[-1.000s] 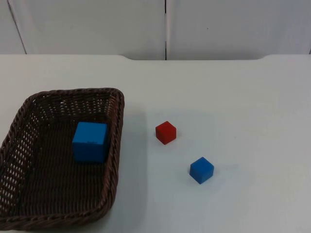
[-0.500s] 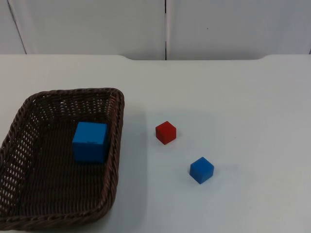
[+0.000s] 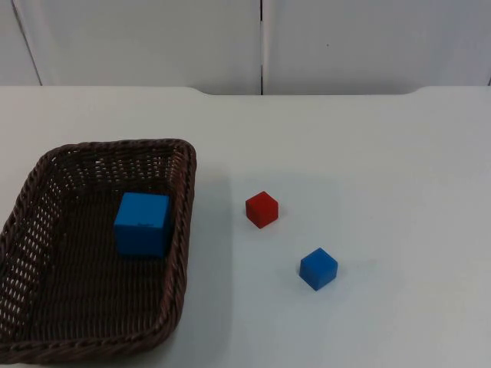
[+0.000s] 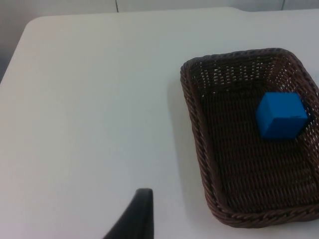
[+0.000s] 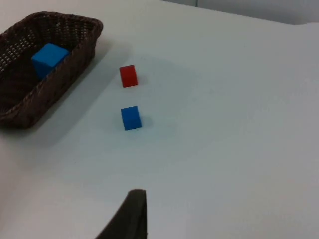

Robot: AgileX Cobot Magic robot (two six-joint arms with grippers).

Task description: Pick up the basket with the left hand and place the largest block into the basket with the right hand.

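A dark brown wicker basket (image 3: 188, 207) rests on the white table at the left. The largest block, a blue cube (image 3: 143, 223), lies inside it near the right wall. In the left wrist view the basket (image 4: 192, 119) and the blue cube (image 4: 280, 114) lie well ahead of my left gripper (image 4: 137, 214), which hangs back over bare table. My right gripper (image 5: 130, 214) is moving and turning, also far from the objects, with the basket (image 5: 75, 55) and the large cube (image 5: 49, 59) in the distance. Neither gripper touches anything.
A small red block (image 3: 261, 209) and a small blue block (image 3: 318, 268) sit on the table right of the basket, apart from each other. The right wrist view shows the red block (image 5: 128, 75) and small blue block (image 5: 131, 118). The grey partition wall (image 3: 261, 42) closes the back.
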